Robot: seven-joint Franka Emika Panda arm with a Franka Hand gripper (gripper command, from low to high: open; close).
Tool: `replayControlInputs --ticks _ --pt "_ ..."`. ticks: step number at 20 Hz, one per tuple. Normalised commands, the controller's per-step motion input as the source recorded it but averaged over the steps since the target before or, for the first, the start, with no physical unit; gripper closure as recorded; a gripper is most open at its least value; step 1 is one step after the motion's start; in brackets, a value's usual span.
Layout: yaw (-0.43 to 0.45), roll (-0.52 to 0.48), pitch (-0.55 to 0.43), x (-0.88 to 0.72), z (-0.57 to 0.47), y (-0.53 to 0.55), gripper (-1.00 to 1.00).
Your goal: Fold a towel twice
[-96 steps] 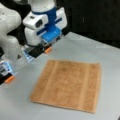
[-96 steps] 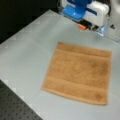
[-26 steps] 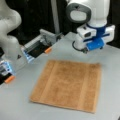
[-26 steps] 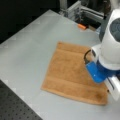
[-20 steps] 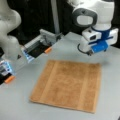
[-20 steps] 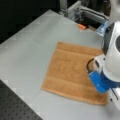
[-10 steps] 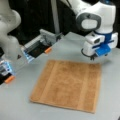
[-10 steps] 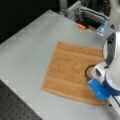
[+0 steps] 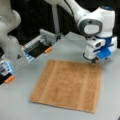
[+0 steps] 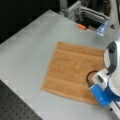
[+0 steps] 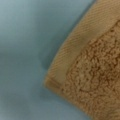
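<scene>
End effector [image 9: 94, 61]: set low over one corner of the towel, at the far right corner as seen in a front view. Its fingertips are seen at, or just above, the cloth edge there. The jaws are open; nothing is seen to be held or lifted.

Towel [image 9: 67, 85]: an orange-brown terry square with two paler stripes near opposite edges, laid flat and fully spread on the desk [image 9: 20, 110]. No fold is seen in it. In a front view the towel [image 10: 72, 71] is shown with the end effector's blue body above its lower right corner, the tips hidden.

Relation: the body of the towel is spread away from the end effector toward the front views' left, the stripes running along the edge nearest the tips. In the wrist view the towel [image 11: 92, 75] corner, with its flat woven hem, is filled into the right half, bare desk [image 11: 25, 50] to the left.

Surroundings: the arm's own base [image 9: 8, 32] and a grey fixture with orange tabs [image 9: 41, 46] are kept well apart from the cloth.
</scene>
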Motion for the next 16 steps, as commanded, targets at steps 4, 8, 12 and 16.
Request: replayControlInputs --ticks 4,8,12,16 --pt "0.083 -0.204 -0.070 0.15 -0.13 0.06 -1.00" --pt "0.095 -0.197 -0.078 0.07 -0.12 0.01 -1.00" --pt "0.103 -0.162 -0.093 0.00 -0.14 -0.05 -1.00" --pt "0.087 -0.105 -0.082 -0.01 -0.14 -0.06 -1.00"
